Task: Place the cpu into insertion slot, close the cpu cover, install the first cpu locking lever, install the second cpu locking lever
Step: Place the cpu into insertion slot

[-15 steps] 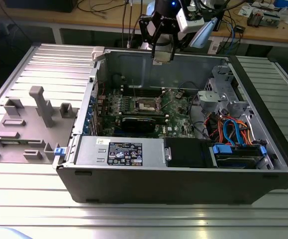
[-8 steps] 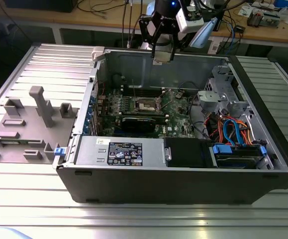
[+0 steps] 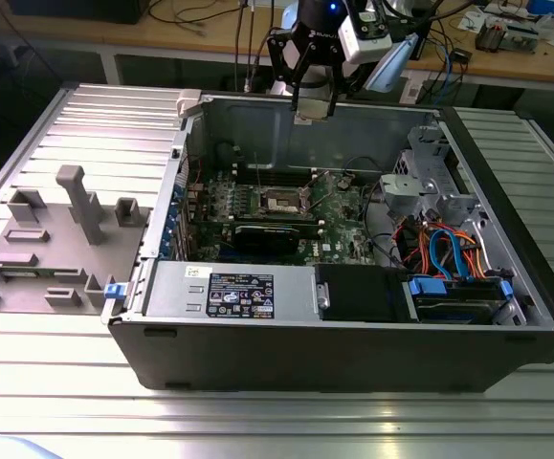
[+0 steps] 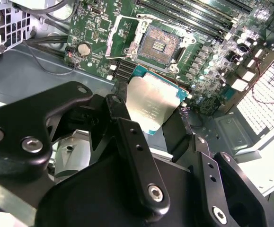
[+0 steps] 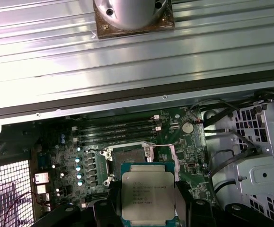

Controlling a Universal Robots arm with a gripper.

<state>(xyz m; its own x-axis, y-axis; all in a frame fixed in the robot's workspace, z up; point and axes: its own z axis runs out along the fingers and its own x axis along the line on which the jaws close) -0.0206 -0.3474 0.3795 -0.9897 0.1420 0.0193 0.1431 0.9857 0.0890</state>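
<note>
My gripper (image 3: 313,107) hangs above the back wall of the open computer case (image 3: 353,354), shut on the cpu (image 3: 312,116). In both wrist views the cpu (image 4: 153,106) (image 5: 147,196) is a silver-topped square chip on a green base, pinched at two opposite edges between the black fingers (image 4: 127,137). Below it on the green motherboard (image 3: 339,220) the insertion slot (image 4: 159,45) (image 5: 127,156) lies bare, its contact field showing. The cpu cover (image 4: 122,35) (image 5: 167,156) stands swung open at one side of the slot. The chip is well clear of the board.
A black card (image 3: 272,234) lies just in front of the slot. A power supply (image 3: 229,292), a drive cage (image 3: 439,172) and loose cables (image 3: 439,253) crowd the case. A grey fixture (image 3: 66,229) sits on the ribbed table at the exterior view's left.
</note>
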